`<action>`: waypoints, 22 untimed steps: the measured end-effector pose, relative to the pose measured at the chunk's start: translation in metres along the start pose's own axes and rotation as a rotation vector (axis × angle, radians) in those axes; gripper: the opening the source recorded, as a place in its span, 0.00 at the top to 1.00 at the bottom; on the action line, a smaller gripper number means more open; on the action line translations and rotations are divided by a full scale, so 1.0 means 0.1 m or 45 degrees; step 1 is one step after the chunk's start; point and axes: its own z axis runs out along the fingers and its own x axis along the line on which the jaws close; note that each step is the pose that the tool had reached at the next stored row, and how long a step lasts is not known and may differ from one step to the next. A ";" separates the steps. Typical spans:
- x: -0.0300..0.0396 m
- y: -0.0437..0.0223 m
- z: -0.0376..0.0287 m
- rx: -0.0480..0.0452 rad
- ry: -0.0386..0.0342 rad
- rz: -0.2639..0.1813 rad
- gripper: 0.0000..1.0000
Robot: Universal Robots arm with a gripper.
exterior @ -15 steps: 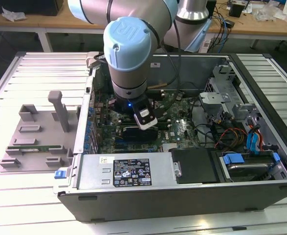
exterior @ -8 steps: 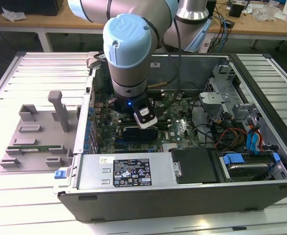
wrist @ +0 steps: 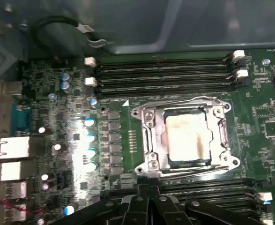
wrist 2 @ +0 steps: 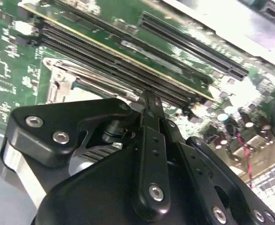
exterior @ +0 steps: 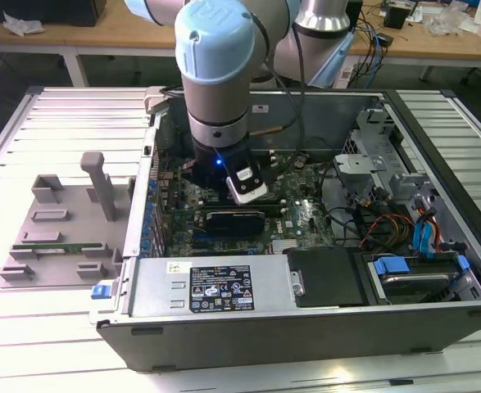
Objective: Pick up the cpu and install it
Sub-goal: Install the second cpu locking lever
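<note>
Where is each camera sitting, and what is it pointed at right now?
Exterior view: off the arm, raised, looking down into the open computer case; the arm reaches in.
First wrist view: on the arm, facing down at the motherboard, centred on the cpu; the gripper tip shows.
Second wrist view: on the arm behind the gripper, looking slantwise along it.
Both wrist views share the gripper and the memory slots.
</note>
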 end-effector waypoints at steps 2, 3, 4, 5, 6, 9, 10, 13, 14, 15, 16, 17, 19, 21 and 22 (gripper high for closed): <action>-0.128 0.055 0.014 0.015 -0.0005 -0.001 0.89; -0.162 0.084 0.021 0.017 -0.0007 -0.001 0.89; -0.172 0.112 0.026 0.018 -0.0007 -0.001 0.89; -0.184 0.163 0.035 0.019 -0.0008 -0.001 0.89; -0.191 0.251 0.050 0.023 -0.0012 -0.001 0.89; -0.207 0.392 0.074 0.031 -0.0016 -0.002 0.89; -0.222 0.395 0.075 0.032 -0.0015 -0.002 0.89; -0.316 0.406 0.072 0.033 0.0006 -0.001 0.89; -0.326 0.418 0.026 0.033 0.0005 -0.001 0.89; -0.329 0.426 -0.016 0.033 0.0005 -0.001 0.89; -0.330 0.432 -0.047 0.033 0.0003 -0.001 0.89; -0.332 0.440 -0.091 0.033 0.0004 -0.001 0.89; -0.332 0.440 -0.093 0.033 0.0003 -0.001 0.89; -0.332 0.440 -0.094 0.033 0.0004 -0.001 0.89; -0.332 0.440 -0.095 0.033 0.0004 -0.001 0.89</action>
